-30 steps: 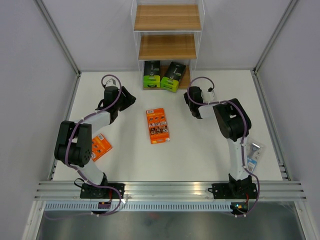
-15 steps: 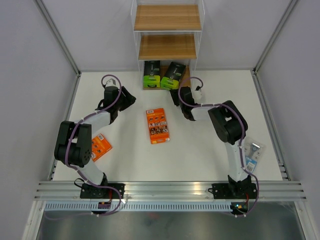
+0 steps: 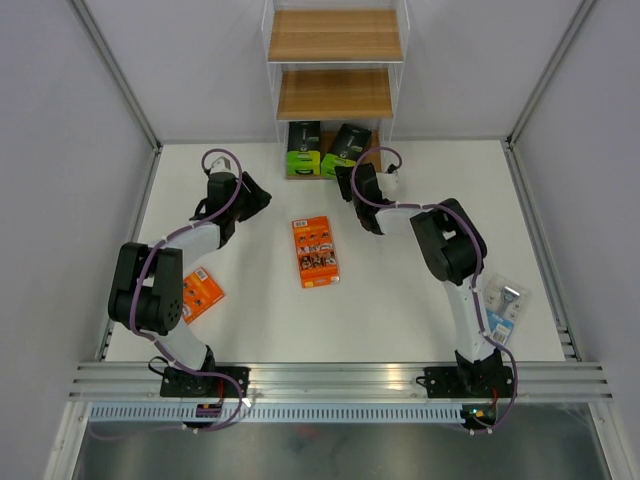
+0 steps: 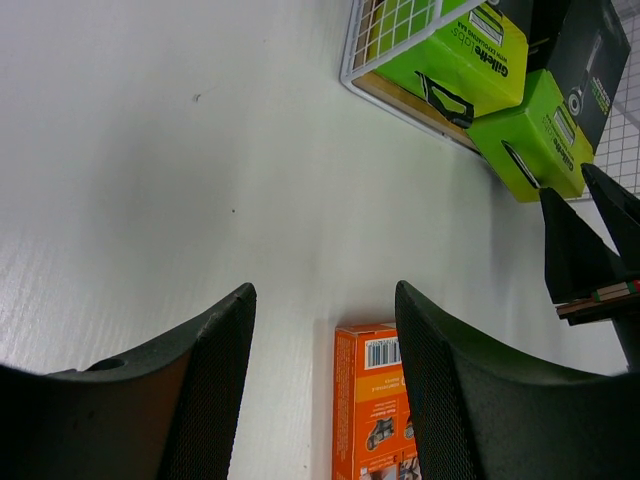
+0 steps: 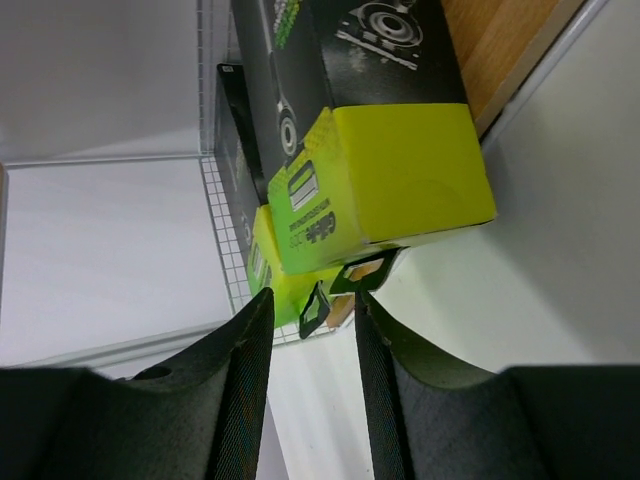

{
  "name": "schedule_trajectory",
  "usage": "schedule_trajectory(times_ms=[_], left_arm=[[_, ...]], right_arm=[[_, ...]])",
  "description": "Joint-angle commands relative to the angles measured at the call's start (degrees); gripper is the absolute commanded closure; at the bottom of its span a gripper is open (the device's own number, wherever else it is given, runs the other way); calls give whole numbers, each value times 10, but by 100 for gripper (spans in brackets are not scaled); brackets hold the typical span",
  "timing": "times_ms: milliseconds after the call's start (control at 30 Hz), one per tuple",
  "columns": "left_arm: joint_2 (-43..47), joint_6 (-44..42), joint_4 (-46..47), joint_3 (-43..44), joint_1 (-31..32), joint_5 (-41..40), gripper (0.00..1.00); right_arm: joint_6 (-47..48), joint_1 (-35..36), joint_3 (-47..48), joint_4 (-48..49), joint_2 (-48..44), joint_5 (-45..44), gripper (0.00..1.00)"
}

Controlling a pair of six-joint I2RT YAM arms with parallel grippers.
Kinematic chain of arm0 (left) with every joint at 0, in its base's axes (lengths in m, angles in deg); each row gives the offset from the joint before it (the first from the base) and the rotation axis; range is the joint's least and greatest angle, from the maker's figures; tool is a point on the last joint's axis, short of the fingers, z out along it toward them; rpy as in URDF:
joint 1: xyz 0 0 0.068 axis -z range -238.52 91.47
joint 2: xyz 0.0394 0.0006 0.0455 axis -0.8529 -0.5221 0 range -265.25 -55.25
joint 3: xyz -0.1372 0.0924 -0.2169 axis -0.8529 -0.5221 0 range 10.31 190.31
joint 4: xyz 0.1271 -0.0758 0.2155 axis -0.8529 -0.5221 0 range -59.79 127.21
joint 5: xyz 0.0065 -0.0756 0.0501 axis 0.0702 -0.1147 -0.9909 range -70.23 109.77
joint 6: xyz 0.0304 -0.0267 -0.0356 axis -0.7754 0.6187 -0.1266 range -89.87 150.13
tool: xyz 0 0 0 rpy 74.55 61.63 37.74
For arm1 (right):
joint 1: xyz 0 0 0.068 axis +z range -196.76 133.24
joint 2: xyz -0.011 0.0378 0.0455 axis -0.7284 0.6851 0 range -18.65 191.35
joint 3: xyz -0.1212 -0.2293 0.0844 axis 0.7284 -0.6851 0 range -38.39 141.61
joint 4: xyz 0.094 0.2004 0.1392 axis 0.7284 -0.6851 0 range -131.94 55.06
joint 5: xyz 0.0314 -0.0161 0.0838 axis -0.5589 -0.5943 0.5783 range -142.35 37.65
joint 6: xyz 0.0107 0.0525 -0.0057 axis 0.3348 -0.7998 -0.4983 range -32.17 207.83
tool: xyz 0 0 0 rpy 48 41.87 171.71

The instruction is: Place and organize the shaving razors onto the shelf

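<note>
The shelf (image 3: pixel 335 95) stands at the back centre. Two green-and-black razor packs (image 3: pixel 303 150) (image 3: pixel 346 152) lie on its bottom board. My right gripper (image 3: pixel 346 176) sits just in front of the right-hand one, open and empty. In the right wrist view that gripper (image 5: pixel 312 300) faces the green pack (image 5: pixel 380 180), whose black hang tabs lie near the fingertips. An orange pack (image 3: pixel 315 251) lies flat mid-table. My left gripper (image 3: pixel 262 196) is open, and in its wrist view (image 4: pixel 322 292) it looks over that orange pack (image 4: pixel 372 400). A second orange pack (image 3: pixel 203 292) lies by the left arm, and a light blue pack (image 3: pixel 505 303) by the right arm.
Grey walls enclose the white table (image 3: pixel 400 290) on three sides. The shelf's two upper boards hold nothing. A white wire grid (image 4: pixel 385 25) forms the shelf's side. An aluminium rail (image 3: pixel 330 378) runs along the near edge.
My right arm has swung left toward the shelf's bottom tier, and its jaws have gone from shut to open. The left arm and the packs have stayed put.
</note>
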Motion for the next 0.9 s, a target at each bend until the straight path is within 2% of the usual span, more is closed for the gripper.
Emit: schedule_trajectory(times_ms=[0, 500, 700, 867], left_arm=[[10, -19, 22, 4, -5, 3, 37], [-3, -17, 26, 5, -14, 9, 37], [-4, -10, 32, 3, -16, 17, 37], [-4, -9, 32, 2, -16, 19, 37]], right_arm=[[-23, 0, 10, 7, 18, -8, 55], [-16, -1, 50, -12, 48, -11, 57], [-22, 3, -14, 0, 21, -15, 55], [-22, 3, -15, 4, 26, -8, 55]])
